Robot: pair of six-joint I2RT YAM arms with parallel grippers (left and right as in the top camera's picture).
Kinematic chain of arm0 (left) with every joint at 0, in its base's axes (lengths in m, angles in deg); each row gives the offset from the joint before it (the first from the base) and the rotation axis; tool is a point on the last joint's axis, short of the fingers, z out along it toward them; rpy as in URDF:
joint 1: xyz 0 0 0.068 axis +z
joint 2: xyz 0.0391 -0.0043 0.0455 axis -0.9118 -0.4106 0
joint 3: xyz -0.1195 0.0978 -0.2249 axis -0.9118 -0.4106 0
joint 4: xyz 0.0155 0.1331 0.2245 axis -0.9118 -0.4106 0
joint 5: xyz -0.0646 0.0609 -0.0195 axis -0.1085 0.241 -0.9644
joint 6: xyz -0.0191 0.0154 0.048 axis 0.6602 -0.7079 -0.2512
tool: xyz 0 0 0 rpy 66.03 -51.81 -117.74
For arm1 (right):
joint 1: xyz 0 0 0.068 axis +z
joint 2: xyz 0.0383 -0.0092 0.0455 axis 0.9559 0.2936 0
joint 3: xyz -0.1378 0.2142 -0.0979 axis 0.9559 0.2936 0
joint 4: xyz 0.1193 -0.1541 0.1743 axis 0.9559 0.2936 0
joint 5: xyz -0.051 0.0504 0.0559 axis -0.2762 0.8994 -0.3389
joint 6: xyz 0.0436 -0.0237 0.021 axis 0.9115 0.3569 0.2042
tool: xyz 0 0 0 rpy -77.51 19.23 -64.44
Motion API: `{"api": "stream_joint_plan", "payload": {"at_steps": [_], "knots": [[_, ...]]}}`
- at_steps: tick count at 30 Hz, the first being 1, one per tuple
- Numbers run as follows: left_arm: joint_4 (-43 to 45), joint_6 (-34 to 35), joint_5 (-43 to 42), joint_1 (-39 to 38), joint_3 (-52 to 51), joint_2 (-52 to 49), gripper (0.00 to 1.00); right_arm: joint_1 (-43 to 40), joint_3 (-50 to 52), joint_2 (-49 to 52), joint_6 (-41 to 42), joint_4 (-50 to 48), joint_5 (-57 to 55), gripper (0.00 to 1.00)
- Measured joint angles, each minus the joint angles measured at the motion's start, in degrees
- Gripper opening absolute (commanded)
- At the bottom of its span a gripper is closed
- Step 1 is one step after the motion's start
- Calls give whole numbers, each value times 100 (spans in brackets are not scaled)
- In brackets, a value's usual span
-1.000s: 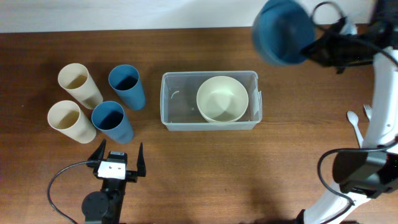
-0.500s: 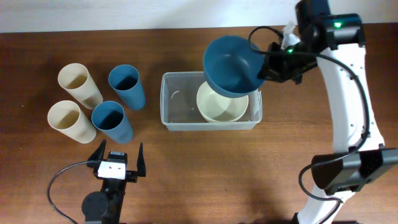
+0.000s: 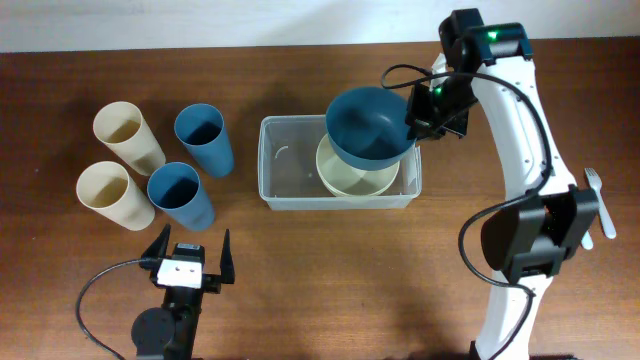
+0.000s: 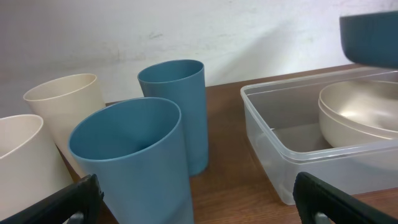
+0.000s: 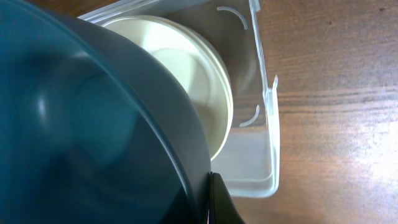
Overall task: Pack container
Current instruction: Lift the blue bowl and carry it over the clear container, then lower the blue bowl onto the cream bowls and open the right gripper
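At the far left of the tabletop [image 3: 300, 280] I see two cream cups, one farther back [image 3: 127, 136] and one nearer [image 3: 112, 195]. Just right of them are two blue cups, again one farther [image 3: 204, 140] and one nearer [image 3: 181, 196]. All four are upright with their mouths up, bunched close together. I cannot tell whether any of them touch.

Near me, below the cups, the left fingers [image 3: 157, 247] are spread wide apart with nothing between them, pointing toward the nearer blue cup and well short of it.

The container [image 3: 266, 160] sits in the middle of the tabletop, a little right of the cups, upright with its long side running left to right. Its left half is bare. A cream bowl [image 3: 352, 183] rests mouth-up in its right half.

A blue bowl [image 3: 368, 125] hangs over that cream bowl, overlapping the container's far right corner. In the left wrist view there is a gap between the two bowls, so they are apart. The right fingers [image 5: 221, 205] are clamped on the blue bowl's right rim, and the arm reaches in from the right.

Out at the right edge, beside the arm, a white fork [image 3: 600, 205] lies on the wood.
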Motion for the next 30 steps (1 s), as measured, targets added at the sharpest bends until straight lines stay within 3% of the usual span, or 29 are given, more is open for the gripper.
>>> {"api": "stream_joint_plan", "payload": {"at_steps": [16,30], "knots": [[-2,0,0,0,0,0,100,372,0,308,-317,-13,-118,4],[-2,0,0,0,0,0,100,374,0,321,-393,-22,-409,15]]}}
